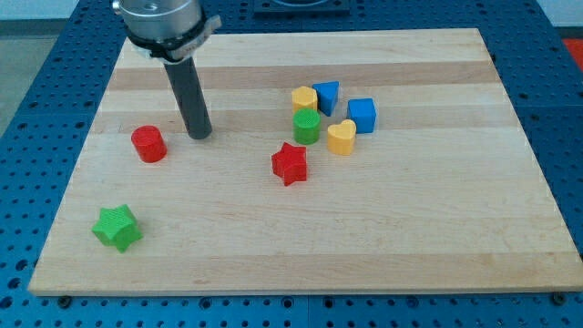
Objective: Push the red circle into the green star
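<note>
The red circle [148,144] stands on the wooden board at the view's left. The green star [117,227] lies below it, near the board's lower left corner, a clear gap apart. My tip [200,135] rests on the board just to the right of the red circle and slightly above it, not touching it. The dark rod rises from the tip toward the view's top left.
A red star [290,163] lies mid-board. A cluster sits to its upper right: a green cylinder [306,127], a yellow heart [342,137], a yellow block [303,97], a blue triangular block [328,95] and a blue cube [362,115]. The board's left edge [77,173] is close to the red circle.
</note>
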